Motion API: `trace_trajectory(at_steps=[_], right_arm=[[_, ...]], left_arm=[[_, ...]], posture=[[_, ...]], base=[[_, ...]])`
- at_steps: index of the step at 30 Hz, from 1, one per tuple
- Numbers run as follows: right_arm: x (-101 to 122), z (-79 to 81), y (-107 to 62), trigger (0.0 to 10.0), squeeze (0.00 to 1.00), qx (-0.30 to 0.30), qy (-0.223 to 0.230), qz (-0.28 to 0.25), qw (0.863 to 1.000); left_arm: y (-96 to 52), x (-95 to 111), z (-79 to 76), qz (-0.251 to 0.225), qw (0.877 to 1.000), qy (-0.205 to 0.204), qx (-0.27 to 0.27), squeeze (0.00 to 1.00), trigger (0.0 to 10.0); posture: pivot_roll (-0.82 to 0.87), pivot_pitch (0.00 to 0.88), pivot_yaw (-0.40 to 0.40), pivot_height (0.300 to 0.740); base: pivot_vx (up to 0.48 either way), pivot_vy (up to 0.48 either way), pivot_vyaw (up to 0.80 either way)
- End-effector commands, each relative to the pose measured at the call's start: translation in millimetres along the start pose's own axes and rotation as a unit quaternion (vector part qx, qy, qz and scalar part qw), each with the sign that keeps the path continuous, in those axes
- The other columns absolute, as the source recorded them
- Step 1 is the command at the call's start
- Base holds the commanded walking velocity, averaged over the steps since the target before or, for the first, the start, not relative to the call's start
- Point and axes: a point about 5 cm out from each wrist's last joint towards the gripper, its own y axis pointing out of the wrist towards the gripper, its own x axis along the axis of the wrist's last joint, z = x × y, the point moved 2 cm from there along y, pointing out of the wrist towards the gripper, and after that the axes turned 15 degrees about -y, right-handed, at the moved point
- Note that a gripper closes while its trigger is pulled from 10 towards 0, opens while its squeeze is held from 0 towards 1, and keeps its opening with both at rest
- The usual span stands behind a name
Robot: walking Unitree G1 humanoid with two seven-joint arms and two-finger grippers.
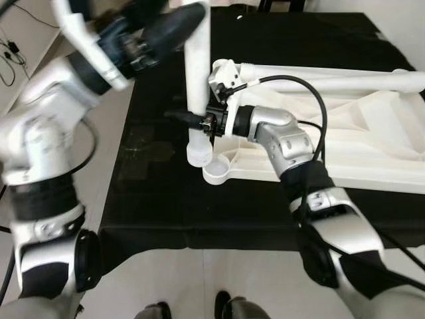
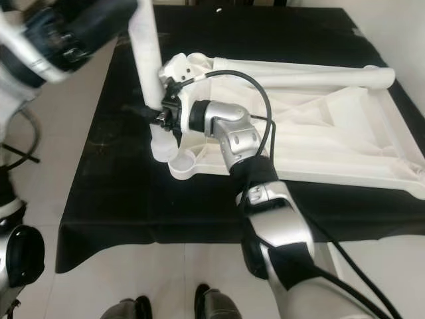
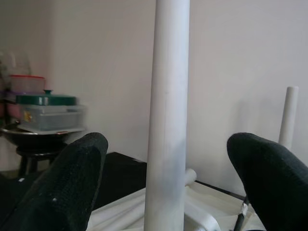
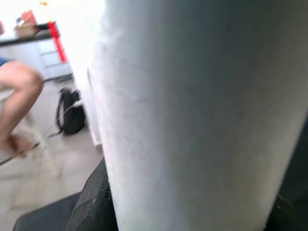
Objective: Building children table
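The white children's table top [image 1: 372,146] lies upside down on a black cloth [image 1: 153,199]. One white leg [image 1: 332,73] lies along its far side. A second white leg [image 1: 197,66] stands upright, its ribbed lower end just left of the round corner socket [image 1: 216,171]. My right gripper [image 1: 192,119] is shut on this leg low down; in the right wrist view the leg [image 4: 202,110] is pressed close to the lens. My left gripper [image 1: 189,20] is up near the leg's top, open; its fingers [image 3: 72,178] stand wide on either side of the leg [image 3: 168,96] without touching.
The black-covered table's front edge [image 1: 199,239] runs just before my feet [image 1: 226,309], with light floor tiles around. Cables [image 1: 10,53] lie on the floor at far left. A person's leg [image 4: 19,91] and a dark bag [image 4: 72,113] are across the room. Containers [image 3: 43,110] sit on a stand.
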Motion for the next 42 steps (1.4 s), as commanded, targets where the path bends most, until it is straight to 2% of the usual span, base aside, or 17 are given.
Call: trace_trajectory(at_steps=[1,3,5,6,8,9,11,12,13,14,16,21,24,27,29,33,42], right_arm=[[14,-9.2,-0.5,0.0,0.0,-0.022,0.005,-0.036,0.999],[18,-15.1,-4.2,0.0,0.0,-0.037,0.014,-0.048,0.998],[24,-21.1,-11.3,0.0,0.0,-0.044,0.029,-0.077,0.996],[24,-21.1,-11.3,0.0,0.0,-0.044,0.029,-0.077,0.996],[28,-17.9,-14.2,0.0,0.0,-0.025,0.034,-0.099,0.994],[28,-17.9,-14.2,0.0,0.0,-0.025,0.034,-0.099,0.994],[27,-9.1,-13.8,0.0,0.0,0.002,0.03,-0.107,0.994],[25,-2.3,-13.1,2.8,0.0,0.022,0.021,-0.105,0.994],[24,2.2,-12.7,2.8,0.0,0.035,0.015,-0.104,0.994],[21,7.6,-11.5,10.0,0.0,0.047,0.008,-0.098,0.994],[19,10.6,-10.8,10.0,0.0,0.053,0.004,-0.094,0.994],[13,20.4,-7.5,10.0,0.0,0.073,-0.009,-0.079,0.994],[9,22.8,-6.5,10.0,0.0,0.08,-0.015,-0.066,0.994],[9,22.8,-6.5,10.0,0.0,0.08,-0.015,-0.066,0.994],[6,23.0,-6.7,10.0,0.0,0.081,-0.015,-0.054,0.995],[3,20.4,-9.1,10.0,0.0,0.077,-0.013,-0.041,0.996],[2,9.3,-18.3,10.0,0.0,0.054,-0.006,-0.032,0.998]], left_arm=[[-13.4,6,-7.6,0.0,1.0,0.02,0.02,1.0,10.0],[-23.7,5,-10.1,-0.001,0.999,0.019,0.038,1.0,10.0],[-45.0,-10,-14.8,0.012,0.997,0.005,0.082,1.0,10.0],[-45.0,-10,-14.8,0.012,0.997,0.005,0.082,1.0,10.0],[-63.9,-37,-16.7,0.062,0.99,-0.009,0.123,1.0,10.0],[-63.9,-37,-16.7,0.062,0.99,-0.009,0.123,1.0,10.0],[-85.0,-68,-26.2,0.113,0.98,-0.039,0.157,1.0,10.0],[-95.2,-83,-34.4,0.135,0.975,-0.058,0.165,0.08,10.0],[-101.9,-93,-40.8,0.149,0.971,-0.071,0.171,0.08,10.0],[-110.6,-107,-49.5,0.172,0.965,-0.085,0.178,0.0,10.0],[-115.9,-116,-55.6,0.186,0.961,-0.093,0.183,0.0,10.0],[-141.1,-152,-80.0,0.263,0.935,-0.103,0.213,0.0,10.0],[-163.5,-167,-85.9,0.323,0.908,-0.054,0.261,0.0,10.0],[-163.5,-167,-85.9,0.323,0.908,-0.054,0.261,0.0,10.0],[-175.3,-170,-85.7,0.338,0.896,-0.008,0.288,0.0,10.0],[-181.6,-164,-81.2,0.305,0.89,0.016,0.339,0.0,10.0],[-181.0,-163,-92.0,0.298,0.892,0.062,0.335,0.0,10.0]], posture=[[-0.2,0.197,-0.066,0.74],[-0.2,0.201,-0.068,0.74],[-0.2,0.209,-0.07,0.74],[-0.2,0.209,-0.07,0.74],[-0.19,0.215,-0.072,0.74],[-0.19,0.215,-0.072,0.74],[-0.19,0.223,-0.071,0.74],[-0.19,0.232,-0.071,0.74],[-0.19,0.232,-0.071,0.74],[-0.19,0.239,-0.072,0.74],[-0.19,0.241,-0.072,0.74],[-0.19,0.262,-0.076,0.74],[-0.18,0.28,-0.081,0.74],[-0.18,0.28,-0.081,0.74],[-0.19,0.301,-0.089,0.74],[-0.19,0.316,-0.091,0.74],[-0.19,0.34,-0.084,0.74]], base=[[0.0,0.0,0.0],[0.0,0.0,0.0],[0.0,0.0,0.0],[0.0,0.0,0.0],[0.0,0.0,0.0],[0.0,0.0,0.0],[0.0,0.0,0.0],[0.0,0.0,0.0],[0.0,0.0,0.0],[0.0,0.0,0.0],[0.0,0.0,0.0],[0.0,0.0,0.0],[0.0,0.0,0.0],[0.0,0.0,0.0],[0.0,0.0,0.0],[0.0,0.0,0.0],[0.0,0.0,0.0]])
